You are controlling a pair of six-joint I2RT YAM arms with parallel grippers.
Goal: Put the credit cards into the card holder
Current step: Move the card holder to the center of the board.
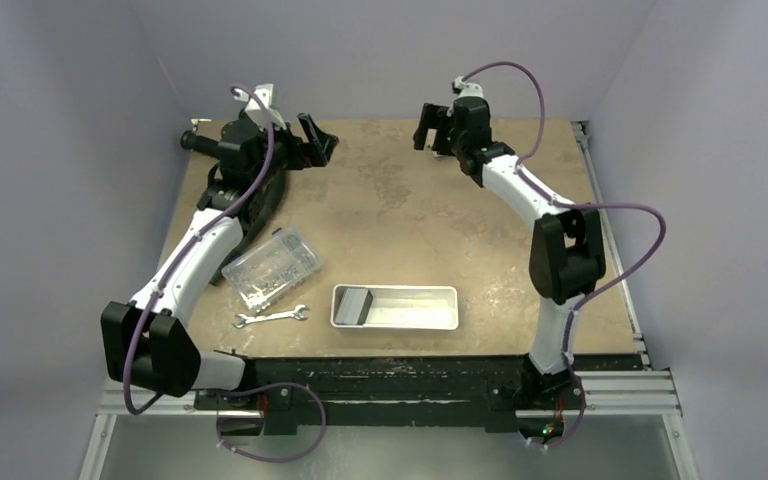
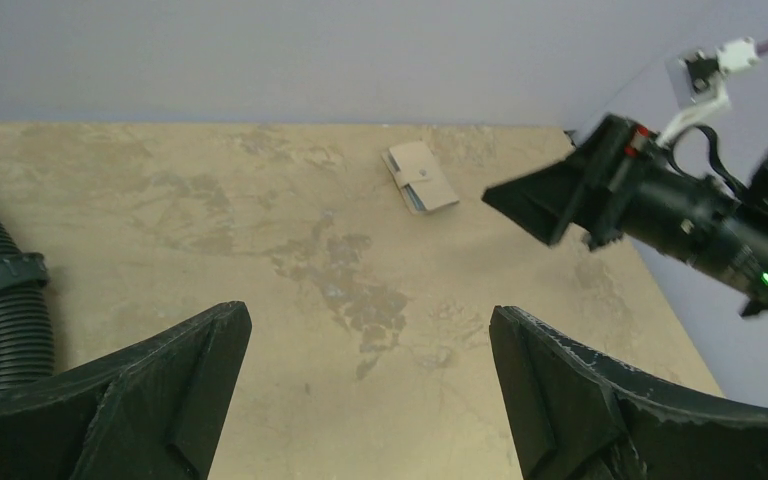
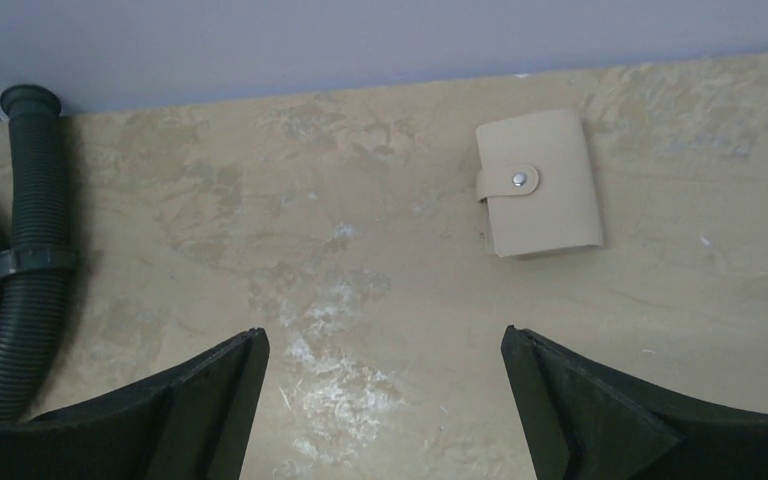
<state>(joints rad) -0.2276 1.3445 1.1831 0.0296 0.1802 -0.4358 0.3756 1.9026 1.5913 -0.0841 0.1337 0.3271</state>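
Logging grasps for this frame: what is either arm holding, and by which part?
Nothing: left and right jaws stand open and empty. The card holder lies closed on the table.

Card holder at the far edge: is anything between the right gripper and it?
Nothing visible. In the right wrist view only bare tabletop lies between the open right gripper and the card holder. The black hose lies well off to the side. The holder is shut, though, its snap tab fastened.
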